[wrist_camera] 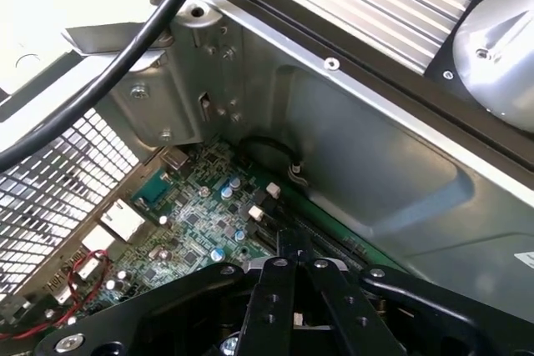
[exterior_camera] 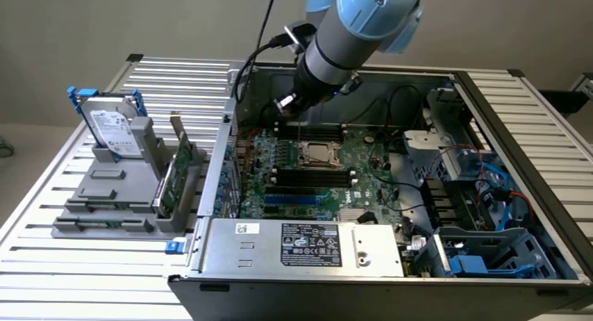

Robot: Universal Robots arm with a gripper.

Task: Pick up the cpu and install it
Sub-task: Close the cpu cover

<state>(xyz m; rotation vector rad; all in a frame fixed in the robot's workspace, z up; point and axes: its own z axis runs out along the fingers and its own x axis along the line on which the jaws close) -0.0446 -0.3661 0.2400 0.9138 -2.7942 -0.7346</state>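
Exterior view first: the pc case (exterior_camera: 371, 297) lies on its side on the slatted table (exterior_camera: 55, 265) with the panel off. That leaves the motherboard (exterior_camera: 371, 185) facing up, which makes sense since the arm comes at it from above.

The cpu (exterior_camera: 319, 155) looks to me like it's sitting in the socket (exterior_camera: 299, 157) mid-board. There's a pale silvery square lying flat and level inside the metal frame, which is how it'd rest if seated. I can't tell whether the frame is latched down over it.

The gripper (exterior_camera: 296, 110) hangs just behind the socket, toward the case's back wall, low over the board but off the chip. In the wrist view the black fingers (wrist_camera: 271, 289) are pinched right together with nothing between them, so it's carrying nothing.

The hard drive (exterior_camera: 116, 130) stands upright in the grey holder (exterior_camera: 111, 196) outside the case, at the exterior view's left and well apart from the board. My guess is it's parked there so it's easy to reach and out of the arm's way.
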